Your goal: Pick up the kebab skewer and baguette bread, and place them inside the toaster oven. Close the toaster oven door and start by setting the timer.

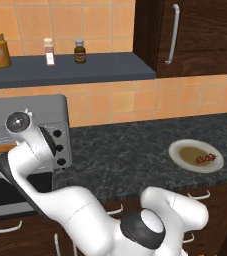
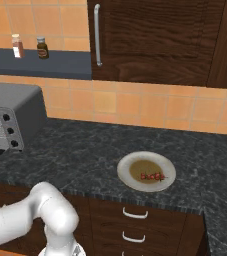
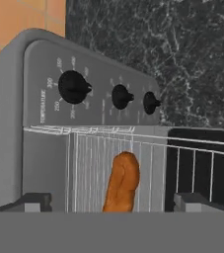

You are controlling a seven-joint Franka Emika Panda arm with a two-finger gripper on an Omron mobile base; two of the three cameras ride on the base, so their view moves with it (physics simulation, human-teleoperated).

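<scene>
1. The baguette bread (image 3: 122, 182) lies on the wire rack (image 3: 148, 148) inside the toaster oven (image 1: 45, 107), so I judge that half of the loading is done. In the left base view it shows as an orange-brown shape at the far left, in the oven's open front.
2. The jaws stand wide and hold nothing. In the hand view the two dark tips sit well apart, one on each side of the loaf, and neither touches it. The gripper (image 3: 116, 201) hangs just in front of the rack.
3. The kebab skewer (image 2: 152, 176) is not yet moved. It rests on the plate (image 2: 127, 167) on the worktop (image 1: 135, 150), well to the right of the oven and near the worktop's front edge.
4. The toaster oven door (image 3: 202, 173) looks dropped open; the dark panel lies beyond the rack in the hand view. It is not yet closed.
5. The three black knobs (image 3: 74, 87) sit in a row on the grey panel beside the opening. I cannot tell their settings, and nothing is touching them.
6. Left to do, as I judge it: fetch the skewer from the plate, set it on the rack beside the bread, shut the door, then turn the timer knob.
</scene>
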